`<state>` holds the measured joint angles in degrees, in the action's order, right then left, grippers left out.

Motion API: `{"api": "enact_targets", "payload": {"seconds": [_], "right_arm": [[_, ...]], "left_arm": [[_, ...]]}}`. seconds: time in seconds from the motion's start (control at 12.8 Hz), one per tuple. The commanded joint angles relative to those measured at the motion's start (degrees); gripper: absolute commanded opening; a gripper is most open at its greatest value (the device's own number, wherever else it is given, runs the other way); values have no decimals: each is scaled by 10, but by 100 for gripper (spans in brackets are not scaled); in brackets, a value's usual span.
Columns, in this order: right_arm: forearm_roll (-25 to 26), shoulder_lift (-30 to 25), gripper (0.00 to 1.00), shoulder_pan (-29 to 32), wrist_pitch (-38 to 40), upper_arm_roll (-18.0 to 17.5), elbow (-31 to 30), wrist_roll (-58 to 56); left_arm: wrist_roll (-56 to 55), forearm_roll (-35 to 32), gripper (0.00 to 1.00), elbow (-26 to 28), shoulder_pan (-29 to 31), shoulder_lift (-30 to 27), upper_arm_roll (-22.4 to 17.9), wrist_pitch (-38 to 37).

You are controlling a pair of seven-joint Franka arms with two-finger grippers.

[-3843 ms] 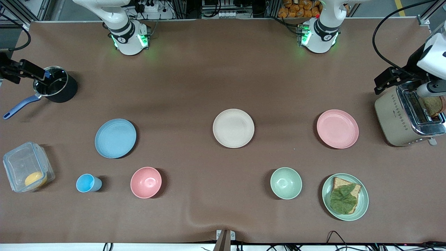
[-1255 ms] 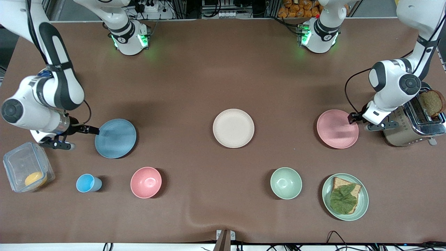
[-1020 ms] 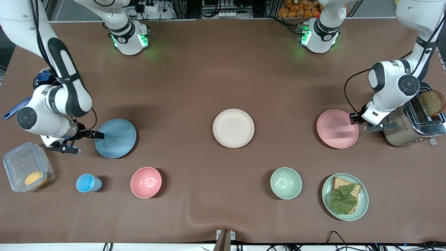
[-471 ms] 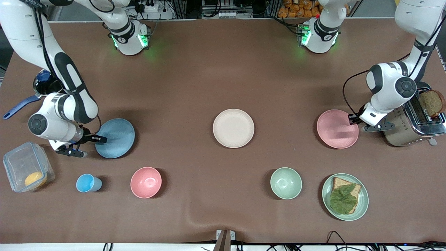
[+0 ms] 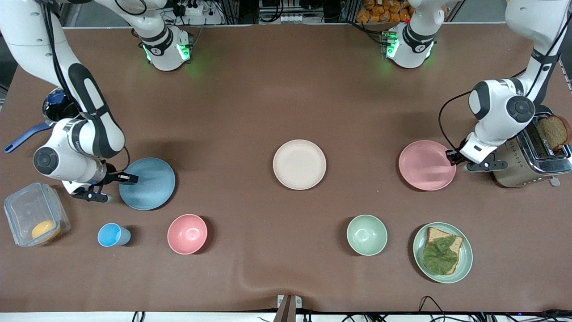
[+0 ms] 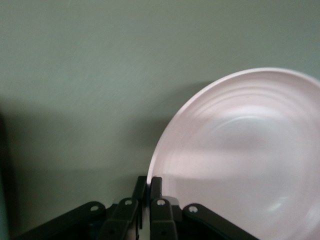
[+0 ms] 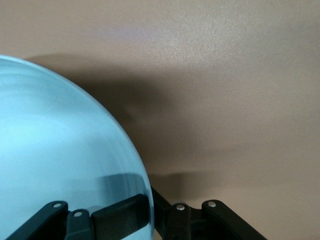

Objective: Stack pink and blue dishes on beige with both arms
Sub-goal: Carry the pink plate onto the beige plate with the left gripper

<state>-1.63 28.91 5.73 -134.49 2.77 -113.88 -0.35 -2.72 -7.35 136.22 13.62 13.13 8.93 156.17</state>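
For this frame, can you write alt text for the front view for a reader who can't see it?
Two white arms each grip a plate by its rim: the right gripper holds the blue plate, the left gripper the pink plate. The beige plate lies bare between them on the brown table.

a robotics lab staged as a kitchen: two white arms are bolted at the edge of a table (image 5: 286,89) under a brown cloth, green lights glowing at their bases, with aluminium framing, power strips and loose cables around it. kitchen props sit on top: a toaster (image 5: 520,152), a saucepan (image 5: 56,109) and coloured tableware.
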Motion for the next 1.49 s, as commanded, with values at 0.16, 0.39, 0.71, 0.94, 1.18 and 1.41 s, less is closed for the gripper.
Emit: {"api": "enact_targets", "payload": {"seconds": [0.16, 0.39, 0.71, 0.94, 1.18, 1.41], "right_arm": [[1, -65, 0, -9, 48, -2, -6, 3], [1, -94, 0, -10, 71, -6, -6, 2], [0, -133, 0, -10, 104, -22, -6, 3], [-2, -145, 0, -11, 110, -32, -6, 2], [-34, -145, 0, -12, 113, -33, -6, 2], [-63, -145, 0, -24, 112, -36, -6, 2]], "left_arm": [[-181, -1, 0, -90, -3, -49, 152, -110], [-337, -1, 0, -208, -36, -4, 233, -222], [-475, -9, 0, -250, -149, 63, 235, -228], [-497, -16, 0, -258, -184, 104, 233, -228], [-530, -70, 0, -269, -196, 145, 233, -226], [-598, -125, 0, -280, -215, 175, 233, -226]]}}
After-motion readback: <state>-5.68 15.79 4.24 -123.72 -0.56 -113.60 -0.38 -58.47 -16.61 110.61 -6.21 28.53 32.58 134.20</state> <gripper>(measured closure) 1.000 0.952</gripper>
